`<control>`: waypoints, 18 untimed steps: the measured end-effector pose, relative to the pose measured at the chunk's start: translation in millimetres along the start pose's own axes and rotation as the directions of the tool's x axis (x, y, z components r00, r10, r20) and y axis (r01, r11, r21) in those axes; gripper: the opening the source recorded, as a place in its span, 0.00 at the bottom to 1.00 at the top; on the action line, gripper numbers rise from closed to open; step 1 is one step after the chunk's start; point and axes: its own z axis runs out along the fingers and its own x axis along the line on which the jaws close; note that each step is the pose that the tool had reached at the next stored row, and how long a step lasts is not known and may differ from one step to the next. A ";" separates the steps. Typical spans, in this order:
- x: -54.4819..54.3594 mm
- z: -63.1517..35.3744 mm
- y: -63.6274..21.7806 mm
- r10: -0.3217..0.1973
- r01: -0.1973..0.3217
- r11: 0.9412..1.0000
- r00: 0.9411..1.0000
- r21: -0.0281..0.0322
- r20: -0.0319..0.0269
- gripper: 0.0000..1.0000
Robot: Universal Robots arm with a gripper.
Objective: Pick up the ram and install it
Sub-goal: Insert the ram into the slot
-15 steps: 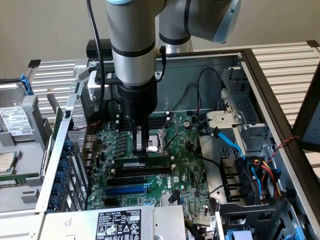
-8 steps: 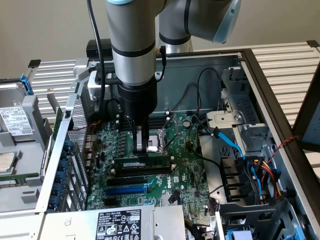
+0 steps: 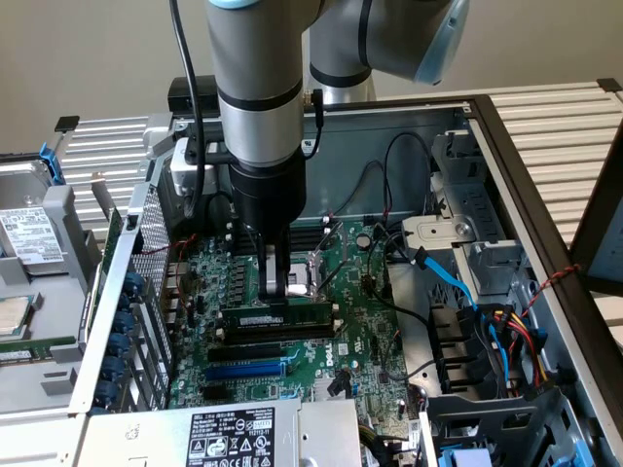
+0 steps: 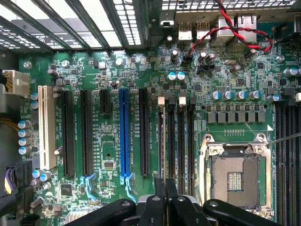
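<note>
The ram (image 3: 292, 321), a long green stick with a white label strip, stands on its edge over the motherboard's memory slots (image 4: 181, 141), just beyond the black and blue expansion slots (image 3: 248, 370). My gripper (image 3: 277, 297) comes straight down onto the middle of its top edge, fingers shut on it. In the wrist view the black fingers (image 4: 160, 202) are pressed close together around the gripper's midpoint (image 4: 165, 188), in line with the nearest memory slot and beside the blue slot (image 4: 124, 136).
The open CPU socket (image 4: 235, 179) lies right beside the memory slots. The case holds a power supply (image 3: 229, 433) at the front, drive bays with blue and coloured cables (image 3: 453, 277) on the exterior view's right, and a removed drive (image 3: 29, 233) on its left.
</note>
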 end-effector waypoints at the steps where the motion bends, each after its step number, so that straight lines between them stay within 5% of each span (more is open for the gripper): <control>1: 0.0 0.1 0.0 0.000 0.000 1.000 1.000 -0.001 0.000 0.12; 18: -0.1 0.9 -2.1 -0.001 0.001 1.000 1.000 -0.002 0.000 0.12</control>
